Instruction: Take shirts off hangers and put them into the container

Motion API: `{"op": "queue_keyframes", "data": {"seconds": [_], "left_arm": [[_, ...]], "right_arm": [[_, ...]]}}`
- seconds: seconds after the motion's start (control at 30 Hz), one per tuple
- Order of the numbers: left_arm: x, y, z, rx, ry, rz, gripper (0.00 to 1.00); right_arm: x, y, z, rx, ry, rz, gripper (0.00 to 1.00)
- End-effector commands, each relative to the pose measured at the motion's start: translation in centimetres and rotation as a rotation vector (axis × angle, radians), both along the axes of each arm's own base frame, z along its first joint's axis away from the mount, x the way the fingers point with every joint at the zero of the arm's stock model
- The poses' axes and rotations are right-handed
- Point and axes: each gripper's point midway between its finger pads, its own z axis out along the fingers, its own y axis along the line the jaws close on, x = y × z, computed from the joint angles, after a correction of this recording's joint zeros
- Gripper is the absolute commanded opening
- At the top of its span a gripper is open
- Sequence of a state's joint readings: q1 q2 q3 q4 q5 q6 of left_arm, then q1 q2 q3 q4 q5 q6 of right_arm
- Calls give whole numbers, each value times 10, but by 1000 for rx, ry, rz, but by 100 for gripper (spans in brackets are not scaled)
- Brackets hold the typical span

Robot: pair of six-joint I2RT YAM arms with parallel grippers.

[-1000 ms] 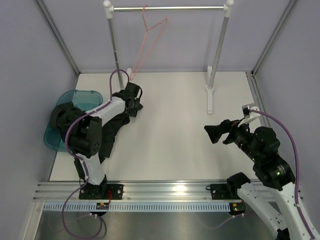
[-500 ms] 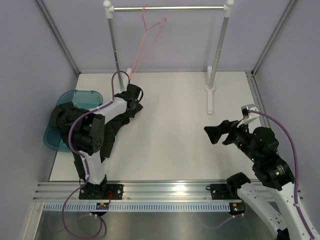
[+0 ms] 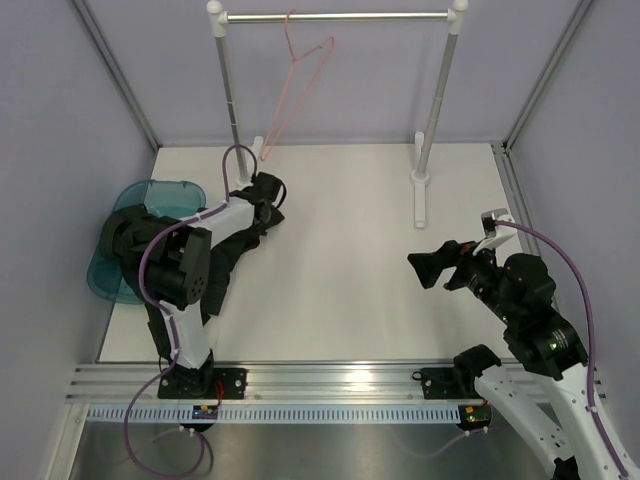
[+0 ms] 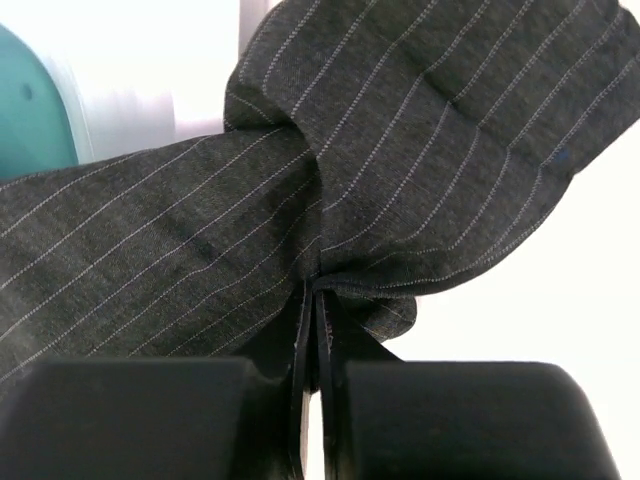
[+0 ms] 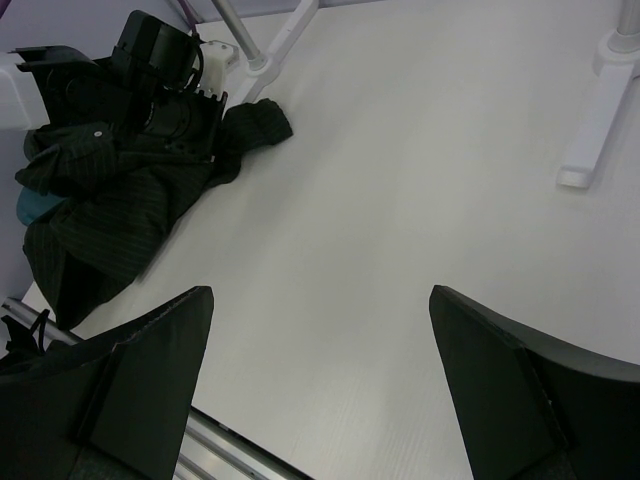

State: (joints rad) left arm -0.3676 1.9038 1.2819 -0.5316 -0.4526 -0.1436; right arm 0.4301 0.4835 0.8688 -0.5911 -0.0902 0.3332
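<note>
From above, your left gripper (image 3: 266, 193) sat on the shirt (image 3: 235, 250), which lay partly over the container (image 3: 105, 282) and trailed onto the table (image 3: 350, 250); the hanger (image 3: 300, 70) hung bare. At the left wrist, the jaws were pressed together on one thin fold, and a hard drag could have slipped it free. The right wrist showed your right gripper (image 5: 320, 295) spread wide, holding nothing.

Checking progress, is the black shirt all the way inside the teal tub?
No. The shirt lies partly over the tub, the rest trailing out across the table.
</note>
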Motion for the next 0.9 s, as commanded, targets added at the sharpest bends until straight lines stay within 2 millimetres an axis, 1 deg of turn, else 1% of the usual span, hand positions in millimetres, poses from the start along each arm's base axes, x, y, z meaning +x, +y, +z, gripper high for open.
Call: {"op": "queue_keyframes", "data": {"seconds": [0.0, 0.03, 0.1, 0.13, 0.17, 0.2, 0.23, 0.27, 0.3, 0.33, 0.4, 0.43, 0.5, 0.53, 0.57, 0.6, 0.7, 0.73, 0.83, 0.87], "left_arm": [[6, 6, 13, 18, -62, 44, 0], [8, 10, 25, 16, -91, 59, 0], [10, 14, 42, 11, -132, 77, 0], [10, 22, 52, 23, -150, 98, 0], [10, 26, 71, 12, -194, 114, 0], [9, 37, 84, 21, -213, 146, 0], [11, 44, 94, 15, -242, 171, 0], [7, 51, 102, 15, -249, 196, 0], [6, 58, 121, 8, -289, 218, 0], [4, 74, 130, 27, -310, 261, 0], [-3, 92, 148, 41, -339, 312, 0], [-5, 109, 155, 56, -357, 363, 0], [-12, 128, 163, 61, -368, 434, 0], [-16, 149, 170, 67, -386, 499, 0], [-20, 158, 172, 59, -394, 541, 0], [-27, 178, 175, 65, -404, 604, 0], [-39, 207, 175, 56, -418, 732, 0], [-45, 223, 176, 67, -427, 784, 0], [-53, 244, 166, 49, -419, 871, 0], [-53, 248, 156, 42, -397, 894, 0]], "right_arm": [[-1, -2, 4, 3, -25, -5, 99], [-2, -2, 5, 3, -27, -3, 99], [-2, -2, 6, -3, -32, -4, 100], [-2, -3, 8, -4, -35, -5, 99], [-2, -3, 10, -5, -40, -4, 99], [-2, -3, 10, -11, -41, -5, 100], [-2, -4, 10, -14, -43, -4, 100], [-2, -3, 12, -14, -47, 0, 99], [-3, -4, 13, -15, -53, 0, 99], [-3, -3, 14, -15, -56, 2, 100], [-4, -3, 17, -13, -68, 8, 100], [-4, -2, 18, -11, -70, 11, 99], [-5, -2, 21, -9, -83, 18, 99], [-4, -2, 21, -12, -87, 20, 99], [-5, -1, 22, -13, -90, 25, 100], [-5, -1, 23, -16, -93, 28, 100], [-6, 0, 23, -27, -99, 37, 99], [-6, -1, 24, -30, -104, 38, 99], [-7, -2, 23, -45, -105, 36, 99], [-6, -3, 24, -47, -107, 32, 100]]}}
